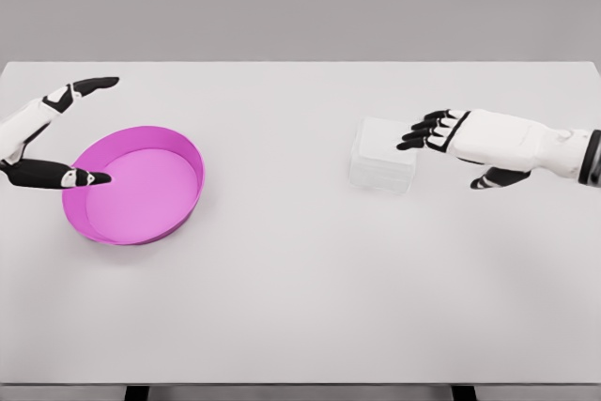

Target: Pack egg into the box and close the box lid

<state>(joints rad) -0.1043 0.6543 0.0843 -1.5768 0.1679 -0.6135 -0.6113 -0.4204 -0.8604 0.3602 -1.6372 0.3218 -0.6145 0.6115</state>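
While no egg shows anywhere, the left hand (58, 138) spreads open by the pink bowl (134, 185); farther right, the right hand (441, 131), fingers extended and empty, touches the clear box (381, 159), probably pressing its lid closed next

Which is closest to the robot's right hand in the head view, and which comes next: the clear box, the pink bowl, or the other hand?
1. Clear box: just left of the right hand, at its fingertips.
2. Pink bowl: far across the table, on the left side.
3. Left hand: farthest, at the left edge, straddling the bowl's far rim.
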